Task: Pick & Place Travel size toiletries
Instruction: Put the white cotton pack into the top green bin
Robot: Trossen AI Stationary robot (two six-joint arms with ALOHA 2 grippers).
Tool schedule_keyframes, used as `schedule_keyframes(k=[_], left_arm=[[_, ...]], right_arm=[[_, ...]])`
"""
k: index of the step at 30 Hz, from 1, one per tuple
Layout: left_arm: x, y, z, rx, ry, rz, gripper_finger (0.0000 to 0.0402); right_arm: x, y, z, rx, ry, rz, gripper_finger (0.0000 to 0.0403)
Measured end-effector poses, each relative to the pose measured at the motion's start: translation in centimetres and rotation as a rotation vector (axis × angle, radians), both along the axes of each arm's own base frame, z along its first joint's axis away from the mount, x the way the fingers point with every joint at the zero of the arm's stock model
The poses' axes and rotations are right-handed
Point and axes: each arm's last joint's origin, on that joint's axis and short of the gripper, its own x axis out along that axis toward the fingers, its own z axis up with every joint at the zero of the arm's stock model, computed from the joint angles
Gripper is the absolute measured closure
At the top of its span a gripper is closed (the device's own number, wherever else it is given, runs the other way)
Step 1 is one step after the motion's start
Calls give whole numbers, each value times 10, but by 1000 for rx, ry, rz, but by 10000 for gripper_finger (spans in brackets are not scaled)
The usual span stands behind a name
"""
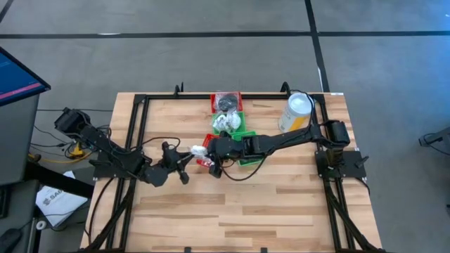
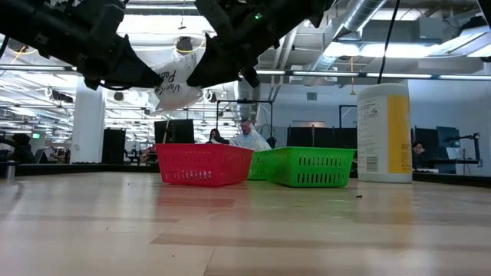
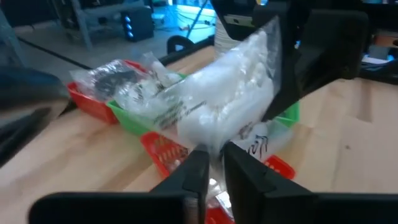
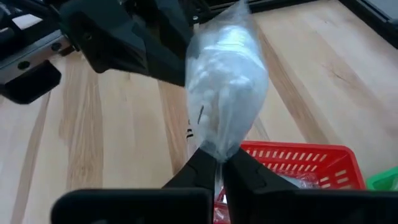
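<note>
Wooden slatted table (image 1: 232,211) carries red and green mesh baskets (image 2: 203,163) at its far side. Above them, both dark arms meet over a clear plastic packet with white contents (image 4: 227,81), hanging in the air. Right gripper (image 4: 216,163) is clenched on one edge, left gripper (image 3: 214,163) pinches the opposite edge. Likely light, soft and slippery; hold the sealed edge.

light: bright overhead | wrist views: motion blur | low view: backlit arms
</note>
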Motion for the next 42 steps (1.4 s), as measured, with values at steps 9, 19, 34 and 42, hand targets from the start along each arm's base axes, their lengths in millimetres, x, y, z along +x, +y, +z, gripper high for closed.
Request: schedule_keyframes(k=[9,19,34,42], left_arm=[[-1,1,2,67,22,19,294],[-3,-4,2,41,7,-8,284],[-5,-12,3,-56,-36,-68,302],[-5,-12,3,-59,-41,-68,302]], right_arm=[[-7,-13,4,-17,54,-26,401],[-32,-40,33,-114,124,-169,402],[-83,-76,43,-99,399,-468,403],[-88,-93,37,-48,434,-581,403]])
